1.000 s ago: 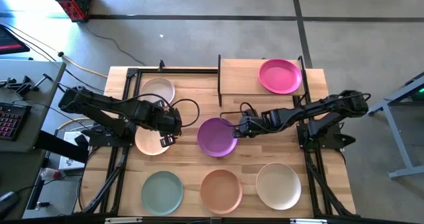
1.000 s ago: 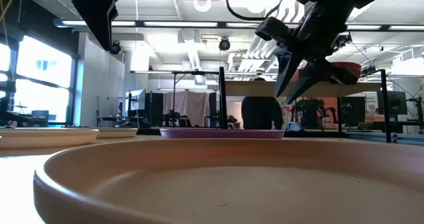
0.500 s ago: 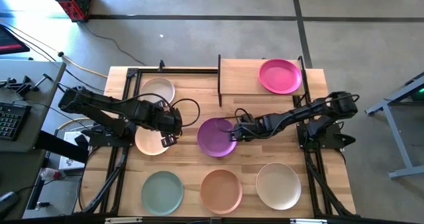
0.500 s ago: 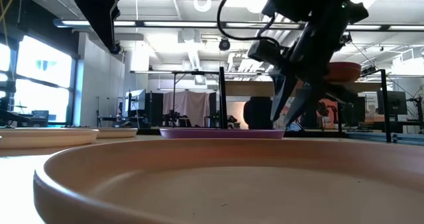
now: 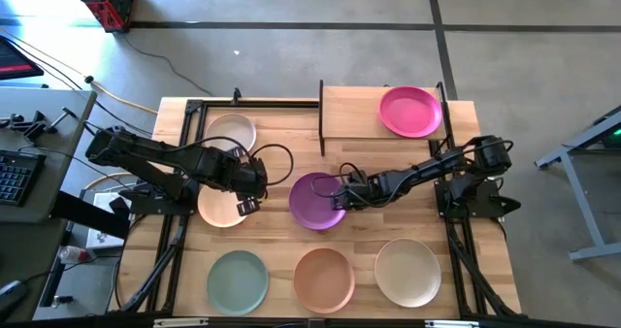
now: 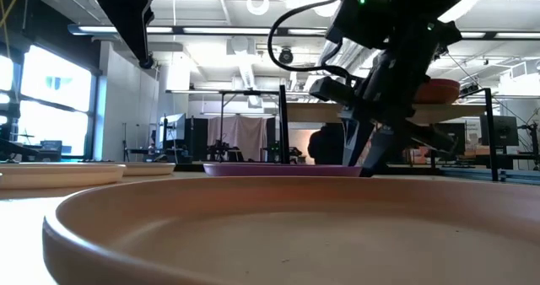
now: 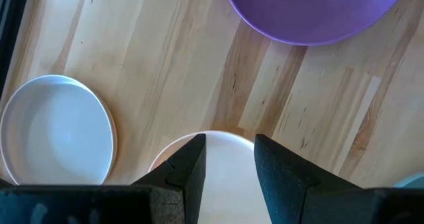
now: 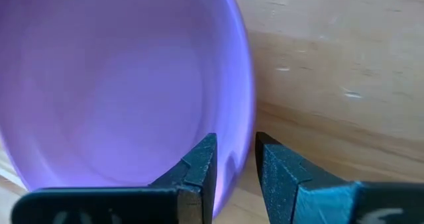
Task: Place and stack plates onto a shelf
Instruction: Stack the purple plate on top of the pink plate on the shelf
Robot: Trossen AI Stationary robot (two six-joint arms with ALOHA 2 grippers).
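The purple plate lies flat on the tabletop at mid-table and also shows as the purple plate in the right wrist view. My right gripper is low at its right rim, open. One finger stands over the plate's inside and one outside the rim; I cannot tell whether they touch it. The magenta plate rests on the shelf. My left gripper hovers open above a cream plate, touching nothing.
An off-white plate lies at the far left. Sage green, peach and cream plates line the near edge. The shelf's black uprights stand at its ends. Bare wood lies between the purple plate and the shelf.
My right gripper has moved toward the table's left and down, from beside the purple plate to its right rim, with the fingertips now at plate level. The plates have stayed where they were.
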